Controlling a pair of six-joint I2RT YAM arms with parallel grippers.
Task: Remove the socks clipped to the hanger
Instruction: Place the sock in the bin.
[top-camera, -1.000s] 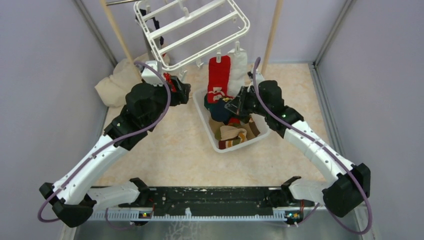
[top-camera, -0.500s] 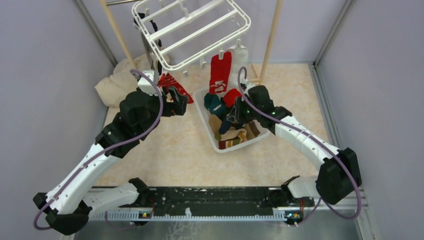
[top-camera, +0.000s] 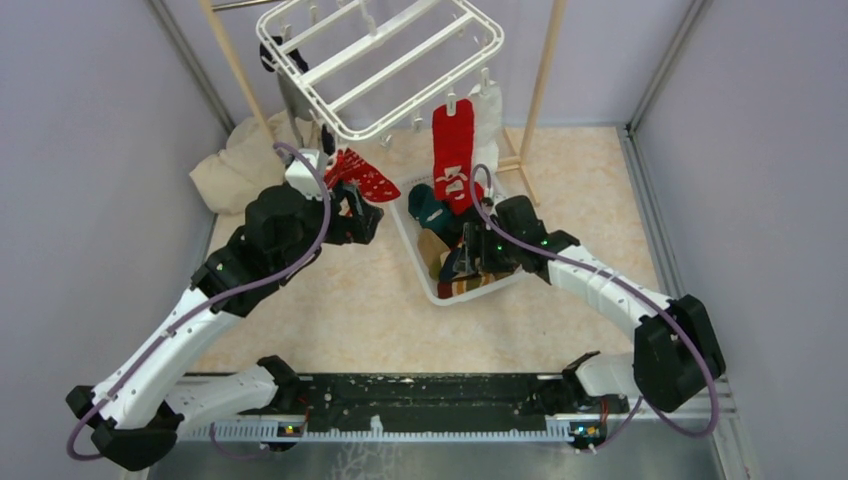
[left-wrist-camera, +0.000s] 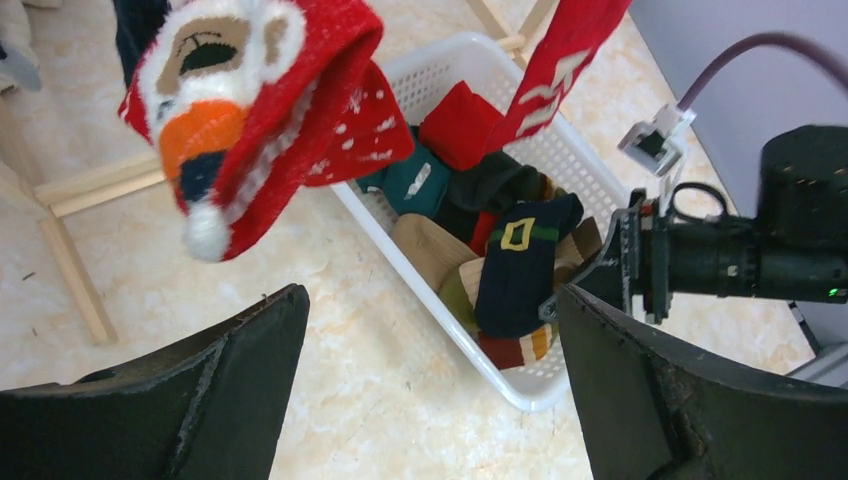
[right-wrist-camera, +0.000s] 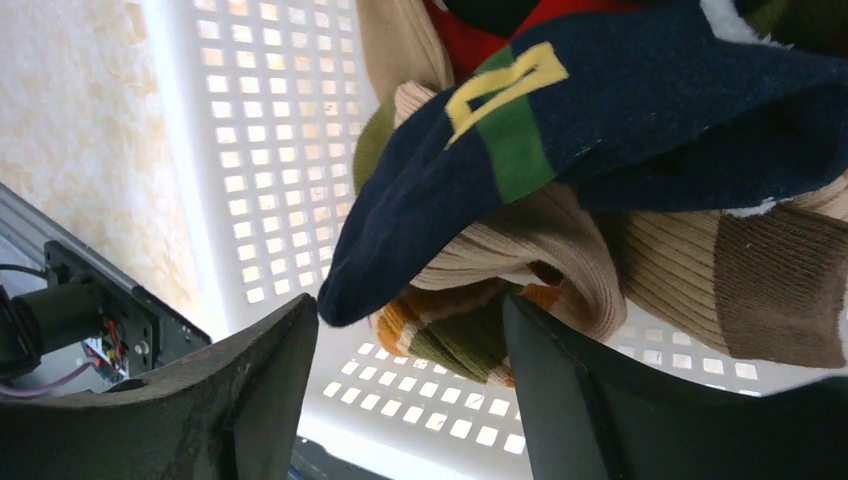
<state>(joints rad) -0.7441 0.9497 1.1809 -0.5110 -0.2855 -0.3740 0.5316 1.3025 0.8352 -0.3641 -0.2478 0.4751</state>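
Hanging off the hanger (top-camera: 380, 65) at the back: a long red sock (top-camera: 453, 150) on the near-right edge, a white sock (top-camera: 487, 112) right behind it, a dark sock (top-camera: 272, 55) at the far-left corner. Red Santa-face sock (left-wrist-camera: 260, 110) dangles under the near-left corner, but I can't see its clip. My left pincer (left-wrist-camera: 430, 330) sits just below it, jaws spread wide, nothing in them. Under the long red sock, the white basket (top-camera: 410, 248) holds a pile of loose socks, navy buckle sock (right-wrist-camera: 600, 130) on top. My right pincer (right-wrist-camera: 410, 330) hovers over that pile, jaws apart and gripping nothing, the navy toe just beyond the gap. Wooden poles (top-camera: 232, 70) flank the hanger.
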